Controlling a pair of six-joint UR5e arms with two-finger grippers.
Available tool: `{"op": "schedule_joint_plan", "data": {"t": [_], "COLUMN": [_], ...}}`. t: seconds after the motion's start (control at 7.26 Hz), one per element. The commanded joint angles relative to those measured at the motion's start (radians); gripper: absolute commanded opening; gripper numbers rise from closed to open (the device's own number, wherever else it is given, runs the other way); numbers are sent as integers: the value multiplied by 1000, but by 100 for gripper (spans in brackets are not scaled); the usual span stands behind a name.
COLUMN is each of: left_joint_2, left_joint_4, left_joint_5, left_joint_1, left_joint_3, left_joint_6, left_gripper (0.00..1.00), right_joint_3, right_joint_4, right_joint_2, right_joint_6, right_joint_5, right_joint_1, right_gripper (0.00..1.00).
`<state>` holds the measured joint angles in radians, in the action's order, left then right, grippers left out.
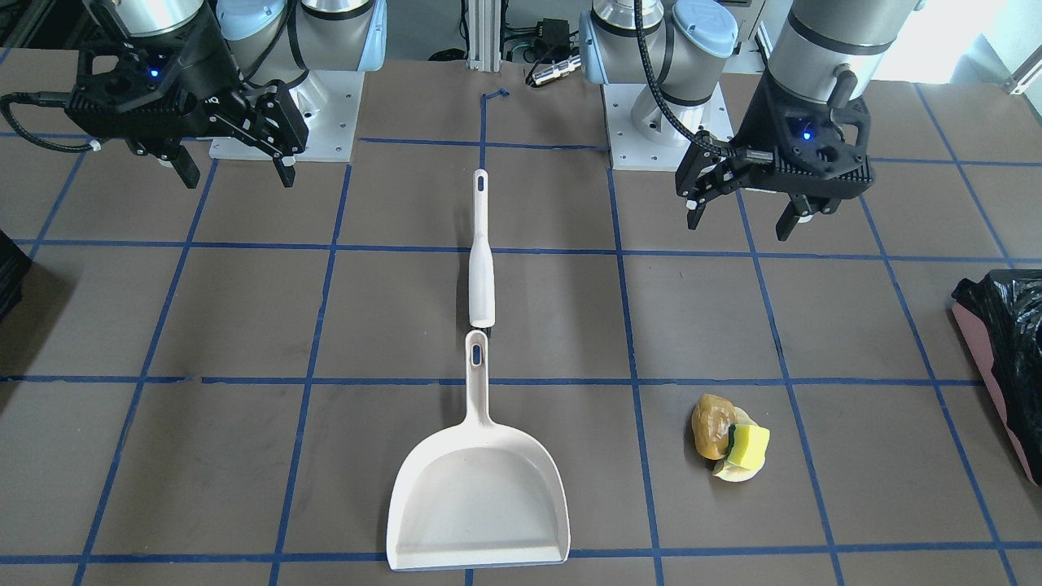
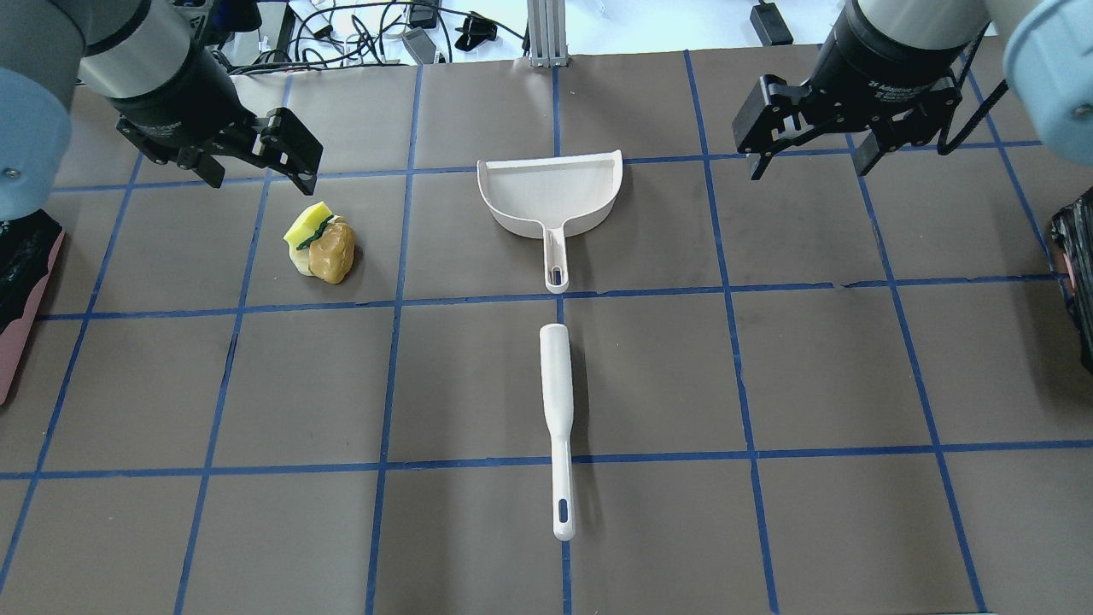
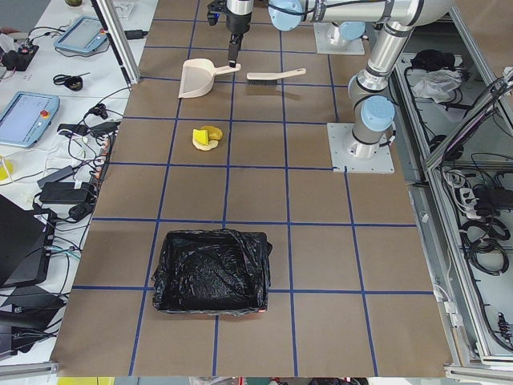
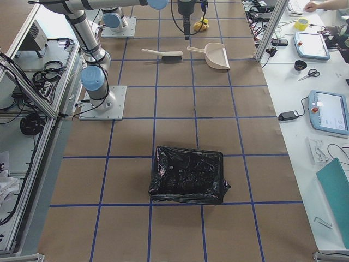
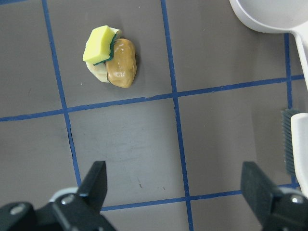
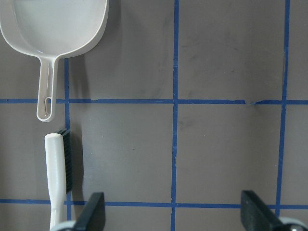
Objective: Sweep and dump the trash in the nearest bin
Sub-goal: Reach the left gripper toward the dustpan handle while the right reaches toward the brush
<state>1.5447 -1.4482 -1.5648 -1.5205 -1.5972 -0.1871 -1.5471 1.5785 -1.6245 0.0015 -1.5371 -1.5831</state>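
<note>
Currently the trash (image 1: 730, 439) lies as one tight cluster on the brown surface (image 1: 244, 317), in the lower right of the front-facing view. It is a glossy brownish-orange lump, a yellow sponge block with a green edge pressed against it, and pale peel pieces beneath them. The cluster sits inside one taped grid square, clear of the blue lines.

The bin (image 1: 1009, 342), pink-sided and lined with crinkled black plastic, is cut off by the right edge of that same view, well apart from the trash.

The left hand (image 1: 739, 224) hangs above the surface in the upper right of the frame, jaws spread wide with nothing between them. Its wrist camera shows the trash in the upper left of its picture. The right hand (image 1: 238, 177) hangs in the upper left, likewise spread wide and holding nothing.

A white dustpan (image 1: 480, 496) lies flat at lower centre, handle pointing up the frame. A white brush (image 1: 481, 260) lies in line just above it. The overhead view shows a small gap between the brush head and the tip of the dustpan handle.
</note>
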Motion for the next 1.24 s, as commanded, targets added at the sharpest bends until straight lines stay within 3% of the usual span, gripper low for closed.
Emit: {"op": "schedule_joint_plan", "data": {"t": [0.0, 1.1], "left_joint_2": [2, 6], "left_joint_4": [2, 5], "left_joint_5": [0, -1], "left_joint_1": [0, 2], "left_joint_3": [-3, -15], "left_joint_6": [2, 2], "left_gripper": [100, 100], "right_joint_3": [-1, -5], "right_joint_4": [0, -2], "right_joint_2": [0, -2], "right_joint_6": [0, 0], "right_joint_5": [0, 0], "right_joint_1": [0, 0], "right_gripper": [100, 100]}}
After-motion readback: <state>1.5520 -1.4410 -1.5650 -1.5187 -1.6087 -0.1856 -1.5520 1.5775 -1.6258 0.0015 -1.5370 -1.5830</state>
